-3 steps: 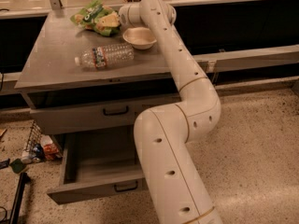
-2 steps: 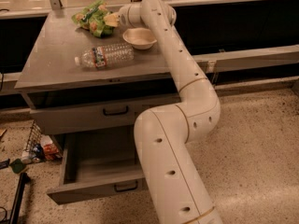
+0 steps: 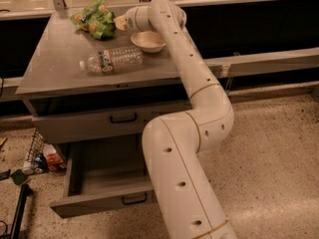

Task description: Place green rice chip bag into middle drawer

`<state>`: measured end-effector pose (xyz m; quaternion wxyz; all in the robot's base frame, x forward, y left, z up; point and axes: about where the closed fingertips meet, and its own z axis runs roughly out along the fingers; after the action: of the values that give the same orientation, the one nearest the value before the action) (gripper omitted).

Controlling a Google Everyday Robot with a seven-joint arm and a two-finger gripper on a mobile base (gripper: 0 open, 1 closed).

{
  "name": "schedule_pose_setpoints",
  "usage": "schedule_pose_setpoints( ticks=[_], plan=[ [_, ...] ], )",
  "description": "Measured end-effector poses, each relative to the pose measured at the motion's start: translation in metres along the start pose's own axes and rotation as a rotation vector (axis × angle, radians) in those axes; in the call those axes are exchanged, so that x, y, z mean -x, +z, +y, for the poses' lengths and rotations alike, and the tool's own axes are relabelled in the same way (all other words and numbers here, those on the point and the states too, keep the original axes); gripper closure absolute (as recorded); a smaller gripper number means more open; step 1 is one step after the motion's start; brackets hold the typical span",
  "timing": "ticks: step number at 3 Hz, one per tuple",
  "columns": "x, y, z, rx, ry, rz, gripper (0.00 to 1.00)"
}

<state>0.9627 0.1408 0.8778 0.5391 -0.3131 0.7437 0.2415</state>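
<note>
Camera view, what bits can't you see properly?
All in the camera view:
The open drawer: right part covered by the arm.
The water bottle label: too small to read.

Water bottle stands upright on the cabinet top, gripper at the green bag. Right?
Not upright: the camera view shows the water bottle lying on its side on the cabinet top. The gripper is at the green bag.

Cabinet top (image 3: 55, 68): green rice chip bag (image 3: 95, 20) at back; gripper (image 3: 118, 22) at bag's edge; bowl (image 3: 147, 40); water bottle (image 3: 112, 59) on its side. Lower drawer (image 3: 99, 180) open.
</note>
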Motion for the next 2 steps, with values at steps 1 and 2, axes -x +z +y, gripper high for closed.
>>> schedule_pose_setpoints(
  ticks=[1,2],
  plan=[
    [0.012,-0.01,-0.01,-0.026,-0.011,-0.024,1.0],
    [0.023,-0.019,-0.019,-0.057,-0.016,-0.043,1.0]
  ],
)
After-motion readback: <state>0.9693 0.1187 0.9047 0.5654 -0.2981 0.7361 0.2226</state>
